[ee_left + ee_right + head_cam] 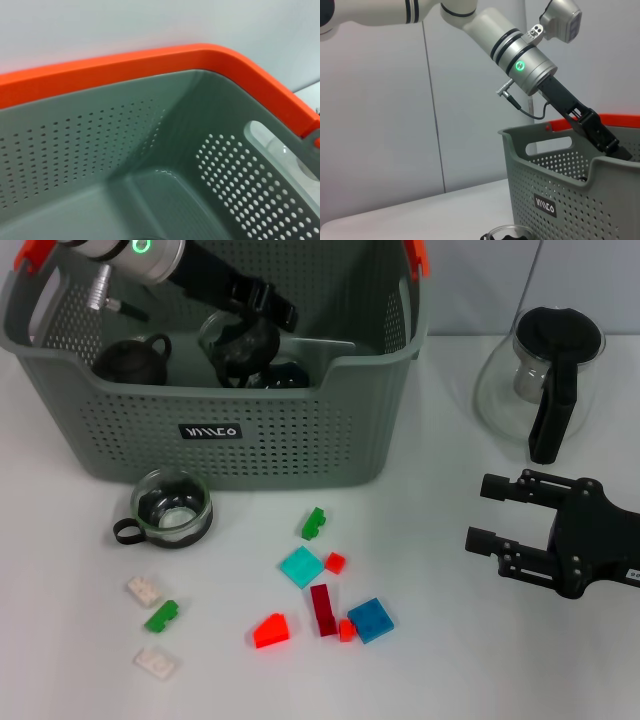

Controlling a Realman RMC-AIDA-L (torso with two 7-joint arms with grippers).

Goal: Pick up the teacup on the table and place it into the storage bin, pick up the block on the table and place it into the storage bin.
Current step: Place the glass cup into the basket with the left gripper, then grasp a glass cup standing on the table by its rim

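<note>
The left gripper (243, 340) is down inside the storage bin (230, 435), its fingers around a glass teacup (236, 336) low over the bin floor; whether they are clamped or parting, I cannot tell from here. Beside it in the bin sits another dark glass cup (130, 358) with its handle up, so by my reading at least one teacup is delivered and this one is right at the drop. The left wrist view shows only the bin's perforated inner wall and its orange rim clip (150, 62), no fingers at all. Out on the tabletop (450, 660), plenty is left: a third glass teacup (172, 508) stands just in front of the bin's front wall, toward the left edge, near the little black label (209, 431). And the blocks look untouched: a green block (314, 524), a teal tile (301, 567), a small red block (335, 562), a dark red bar (323, 609), a blue block (370, 620) and a red wedge (270, 630) scattered mid-tabletop toward the near edge, with two pale blocks (143, 591) and another green one (161, 616) off to the left. The right gripper (490, 512) hovers over the right side of the tabletop, fingers spread wide and empty, well apart from the blocks. A glass teapot (540, 380) stands near the far right corner, not part of this job. Roughly the early middle of the work, I'd judge.
</note>
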